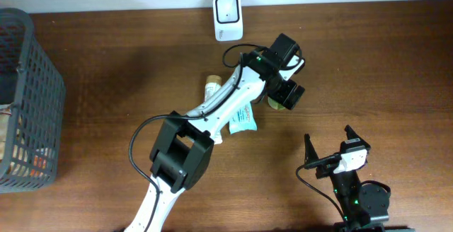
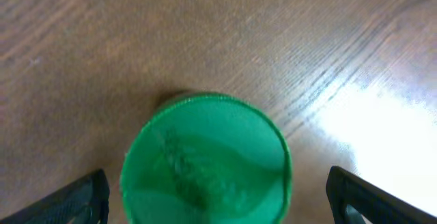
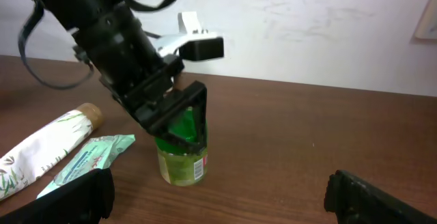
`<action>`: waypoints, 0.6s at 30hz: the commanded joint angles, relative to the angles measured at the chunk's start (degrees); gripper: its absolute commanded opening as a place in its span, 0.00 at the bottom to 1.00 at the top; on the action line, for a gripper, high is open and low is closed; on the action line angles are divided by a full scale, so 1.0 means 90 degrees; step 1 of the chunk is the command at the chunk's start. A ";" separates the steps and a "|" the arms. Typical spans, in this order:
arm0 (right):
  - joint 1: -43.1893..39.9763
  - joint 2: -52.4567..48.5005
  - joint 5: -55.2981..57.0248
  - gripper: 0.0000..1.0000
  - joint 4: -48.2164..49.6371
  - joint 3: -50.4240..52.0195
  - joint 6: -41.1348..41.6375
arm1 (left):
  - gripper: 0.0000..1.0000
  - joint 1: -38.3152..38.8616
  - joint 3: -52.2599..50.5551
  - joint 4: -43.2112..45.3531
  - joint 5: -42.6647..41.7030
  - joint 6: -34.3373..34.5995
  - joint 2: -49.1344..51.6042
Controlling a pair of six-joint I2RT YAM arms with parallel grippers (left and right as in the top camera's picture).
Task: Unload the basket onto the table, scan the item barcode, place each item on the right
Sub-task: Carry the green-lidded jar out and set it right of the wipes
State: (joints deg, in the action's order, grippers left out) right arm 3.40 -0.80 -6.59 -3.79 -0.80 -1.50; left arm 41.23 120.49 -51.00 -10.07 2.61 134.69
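Observation:
A jar with a green lid (image 2: 205, 159) stands upright on the wooden table, right under my left gripper (image 2: 218, 197). The jaws stand open on either side of the lid, with a gap on each side. From the right wrist view the jar (image 3: 181, 159) shows a yellow-green body and a barcode (image 3: 199, 167) on its label, with the left gripper (image 3: 179, 118) straddling its top. Overhead, the jar (image 1: 272, 103) is mostly hidden under the left gripper (image 1: 287, 94). The white scanner (image 1: 228, 17) stands at the table's far edge. My right gripper (image 1: 329, 140) is open near the front, holding nothing.
A cream tube (image 1: 211, 87) and a teal packet (image 1: 244, 119) lie just left of the jar, partly under the left arm. A dark wire basket (image 1: 28, 97) with items stands at the left edge.

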 commanded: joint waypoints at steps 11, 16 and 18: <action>-0.0010 0.0032 -0.0034 0.98 0.0000 0.0053 0.0024 | 0.99 -0.1843 0.2657 -0.1841 0.0092 -0.0296 -0.1302; -0.0010 0.0032 -0.0036 0.98 0.0000 0.0053 0.0024 | 0.99 -0.3424 0.2773 -0.2290 0.0316 -0.0160 -0.2084; -0.0010 0.0032 -0.0036 0.98 0.0000 0.0053 0.0024 | 0.99 -0.4104 0.2776 -0.2399 0.0318 0.0007 -0.2336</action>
State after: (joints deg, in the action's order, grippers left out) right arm 3.40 -0.80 -6.59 -3.79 -0.80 -1.50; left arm 13.21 144.33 -71.22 -8.51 1.34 118.67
